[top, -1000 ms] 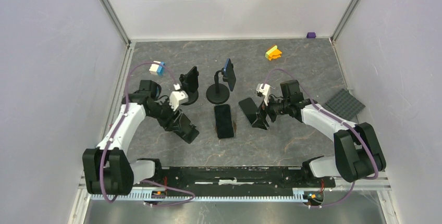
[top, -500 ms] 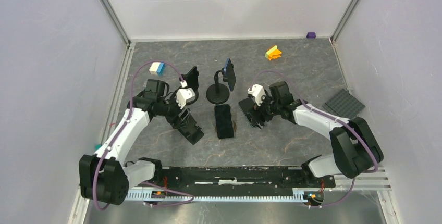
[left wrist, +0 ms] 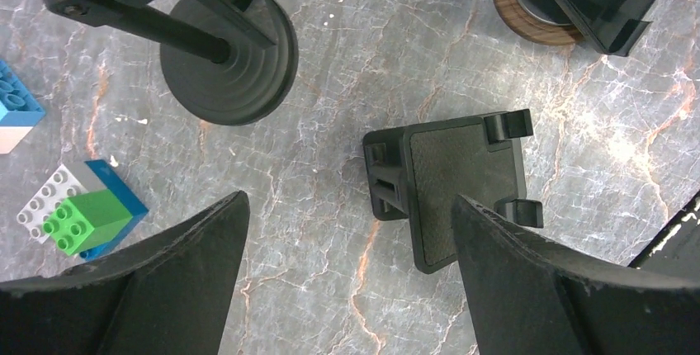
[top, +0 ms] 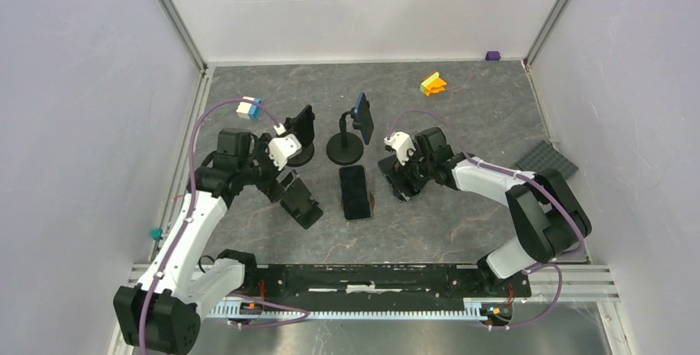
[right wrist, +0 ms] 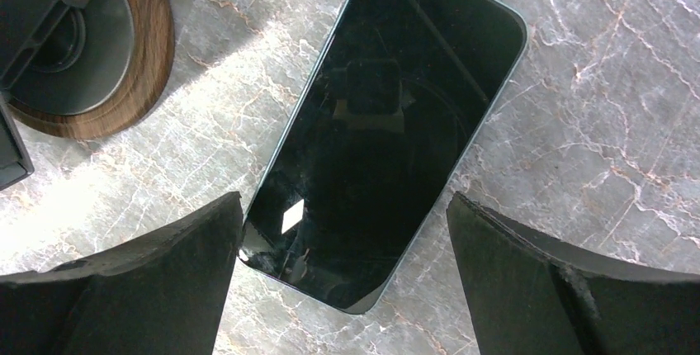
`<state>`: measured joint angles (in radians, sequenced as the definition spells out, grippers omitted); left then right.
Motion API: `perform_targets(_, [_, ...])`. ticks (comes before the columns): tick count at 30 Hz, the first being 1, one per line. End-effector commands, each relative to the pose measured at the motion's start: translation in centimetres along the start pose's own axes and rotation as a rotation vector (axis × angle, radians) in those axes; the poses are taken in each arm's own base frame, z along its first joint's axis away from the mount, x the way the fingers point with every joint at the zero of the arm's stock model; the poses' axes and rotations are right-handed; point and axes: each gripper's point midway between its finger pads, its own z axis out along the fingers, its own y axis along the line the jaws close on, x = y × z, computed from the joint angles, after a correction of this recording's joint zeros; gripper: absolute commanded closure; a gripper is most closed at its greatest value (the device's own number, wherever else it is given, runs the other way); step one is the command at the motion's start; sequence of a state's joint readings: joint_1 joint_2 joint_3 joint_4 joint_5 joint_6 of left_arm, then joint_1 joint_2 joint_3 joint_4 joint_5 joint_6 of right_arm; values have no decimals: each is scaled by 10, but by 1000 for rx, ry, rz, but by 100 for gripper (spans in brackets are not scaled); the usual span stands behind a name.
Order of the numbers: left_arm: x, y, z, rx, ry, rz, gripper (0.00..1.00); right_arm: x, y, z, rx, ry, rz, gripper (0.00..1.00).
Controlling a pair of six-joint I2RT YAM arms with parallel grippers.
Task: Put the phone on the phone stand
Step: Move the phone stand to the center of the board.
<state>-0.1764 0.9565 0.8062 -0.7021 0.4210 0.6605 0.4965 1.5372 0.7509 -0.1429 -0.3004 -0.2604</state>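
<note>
On table (right wrist: 578,82), flat glossy black phone (right wrist: 388,132), perhaps teal-edged, left end effector (left wrist: 347,206), right end effector (right wrist: 345,206), both spread

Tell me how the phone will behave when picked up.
The phone looks rigid, so it probably won't flex. Its glossy, reflective screen may slip. Lying flat on the table, its thin edges are likely awkward to grasp.

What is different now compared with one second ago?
The right claw moved left, nearer the phone. The left arm bent differently, but the left claw hardly shifted. The left claw released the phone stand. The phone stayed in place, but the phone stand shifted slightly right.
</note>
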Motion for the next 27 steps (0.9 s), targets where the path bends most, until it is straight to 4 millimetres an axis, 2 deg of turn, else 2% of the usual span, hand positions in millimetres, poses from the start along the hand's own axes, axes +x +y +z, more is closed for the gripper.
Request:
perform_targets(1, [-10,7,-11,-62,-27,-21,4,-21,-2,2,9,-46,7,2])
perform_targets(8, [-14,9,-14,-77,-36,-44,0,-19,0,9,5,-24,31,2])
perform_targets(15, [-24,9,-18,-77,-70,-54,0,6,-8,17,86,59,31,2])
perform_targets(19, [-25,9,-20,-80,-75,-56,0,20,-14,13,120,118,-4,6])
perform_targets(27, [-23,7,-20,-79,-77,-42,0,30,-18,-3,74,168,-91,12])
